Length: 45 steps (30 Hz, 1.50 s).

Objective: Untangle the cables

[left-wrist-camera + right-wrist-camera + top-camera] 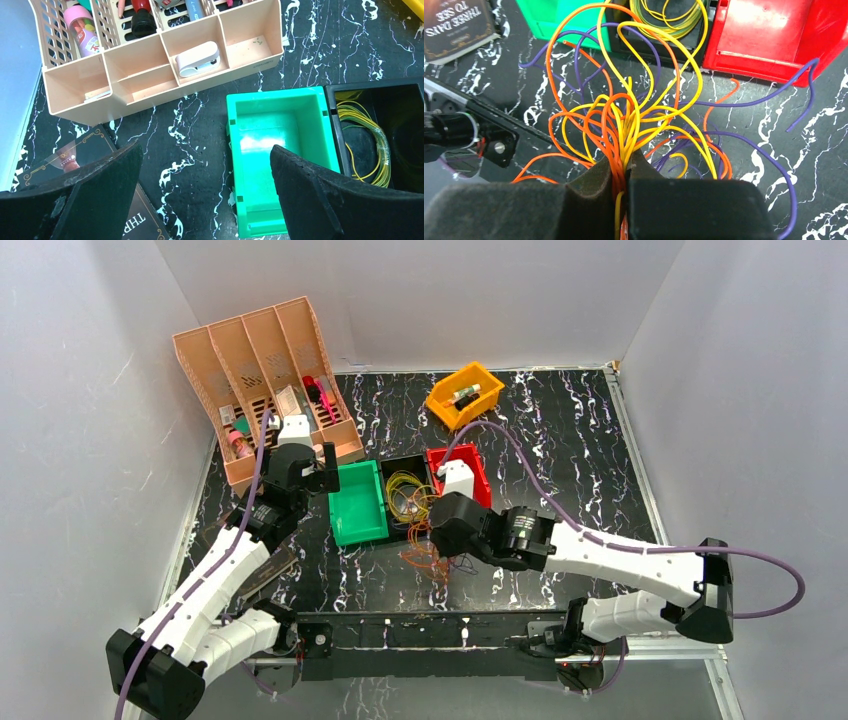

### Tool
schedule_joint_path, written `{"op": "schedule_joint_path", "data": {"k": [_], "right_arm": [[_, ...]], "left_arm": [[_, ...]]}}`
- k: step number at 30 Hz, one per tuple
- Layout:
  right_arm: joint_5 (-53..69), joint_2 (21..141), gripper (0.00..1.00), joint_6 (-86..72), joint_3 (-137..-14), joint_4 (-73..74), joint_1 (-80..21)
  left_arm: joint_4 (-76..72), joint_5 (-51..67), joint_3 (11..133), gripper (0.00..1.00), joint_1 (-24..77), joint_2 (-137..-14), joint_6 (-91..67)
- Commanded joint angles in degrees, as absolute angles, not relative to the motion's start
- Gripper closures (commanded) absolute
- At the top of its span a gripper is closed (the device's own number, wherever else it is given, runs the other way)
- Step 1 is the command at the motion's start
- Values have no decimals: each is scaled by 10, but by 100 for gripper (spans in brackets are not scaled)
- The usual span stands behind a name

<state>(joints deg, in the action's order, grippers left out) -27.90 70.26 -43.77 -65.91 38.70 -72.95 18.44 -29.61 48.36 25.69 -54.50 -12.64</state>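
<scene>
The step in hand seems to be the pulling of some strands out of the knot. The cables hang from the right gripper as a loose tangle of orange, yellow and thin purple loops above the table, at 6 o'clock of the black bin in the top view. One yellow coil sits already inside that bin, apart from the tangle. The green bin at its 9 o'clock has nothing in it. The red bin stands at its 3 o'clock.

The right gripper is nearly closed. Its two pads pinch a thick bunch of orange and yellow strands where many loops come together. From the pinch the loops fan out toward 12 o'clock in the wrist view, and the purple ones spread toward 3 o'clock. I cannot tell whether one single cable is taken or several; it looks like several.

The left gripper is fully open and holds nothing. It hangs over bare table at 9 o'clock of the green bin, with a book under its left finger.

In my judgement the next move needs a slow pull away from the knot. It probably also needs the left gripper to hold the other loops, otherwise the whole tangle may come along.
</scene>
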Motion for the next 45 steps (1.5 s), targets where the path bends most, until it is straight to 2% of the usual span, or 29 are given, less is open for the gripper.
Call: {"op": "schedule_joint_path", "data": {"k": [1,7,19,24,28,36,40,45], "right_arm": [[-303,687,96,-442,-612,286,-730],[-297,699,95,-419,-537,188,-730],[-298,786,94,-446,-461,131,-708],[-293,824,94,-440,-462,95,-693],[-270,823,94,-439,-445,64,-660],[-225,830,95,-421,-423,17,-616],[-209,849,95,-409,-432,-5,-588],[-175,867,95,-360,-455,-46,-526]], "left_arm": [[194,-315,493,2,259,-531,-129],[193,-311,495,2,259,-536,-129],[194,-296,494,2,259,-545,-133],[241,-251,496,2,259,-571,-223],[255,-184,479,2,258,-611,-293],[253,-141,470,2,243,-688,-322],[165,-81,453,2,228,-757,-284],[89,-34,521,2,225,-859,-266]]}}
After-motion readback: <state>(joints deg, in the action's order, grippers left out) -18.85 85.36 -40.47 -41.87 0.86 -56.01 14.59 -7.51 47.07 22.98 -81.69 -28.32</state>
